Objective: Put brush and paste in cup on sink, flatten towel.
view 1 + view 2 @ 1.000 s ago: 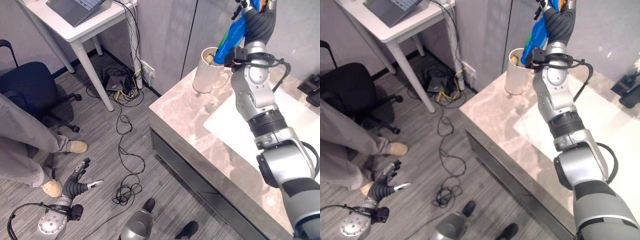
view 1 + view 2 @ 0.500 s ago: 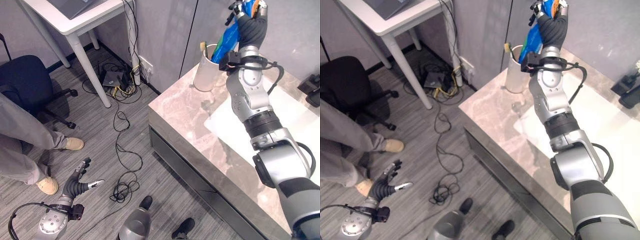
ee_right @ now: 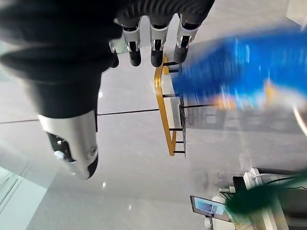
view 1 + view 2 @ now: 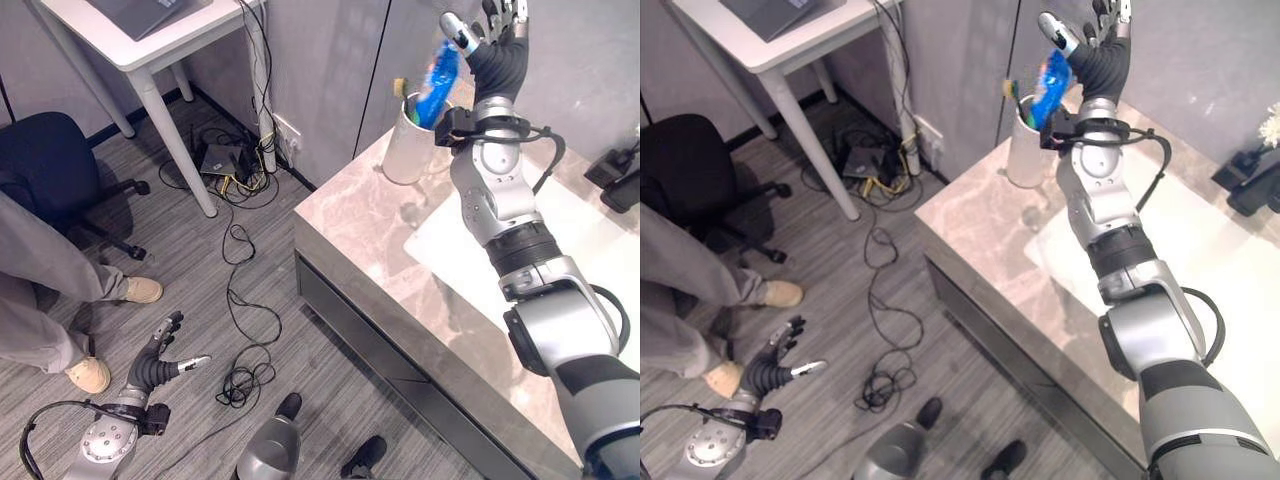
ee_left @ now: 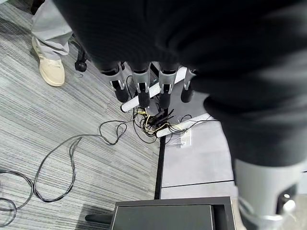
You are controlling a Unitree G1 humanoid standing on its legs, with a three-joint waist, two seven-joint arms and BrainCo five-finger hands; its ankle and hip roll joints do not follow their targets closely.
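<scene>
Starting on the left, your left hand [image 4: 150, 372] is hanging low over the grey striped carpet [image 4: 200, 290] with its fingers loosely spread and nothing in it, near a person's tan shoe [image 4: 90, 375], so you can leave it parked. Moving across, the white cylindrical ceramic cup [image 4: 409, 142] stands at the back corner of the grey marble countertop [image 4: 370, 215], with what looks like a green-tipped toothbrush [image 4: 401, 90] already poking out of it. The blue toothpaste tube [image 4: 438, 84] is right above the cup's mouth, tilted, lower end at or in the opening, hard to say how deep. Your right hand [image 4: 497, 45] is up just beside the tube's top with fingers straightened out, so to me it looks like you've let go or are right at that point. If you want this step clean, I'd lift the hand straight up and away rather than sweeping sideways, since brushing the tall tube could tip it out or rock the cup near the counter edge. Check the tube settles against the rim before going for the towel, which I can't spot here.
</scene>
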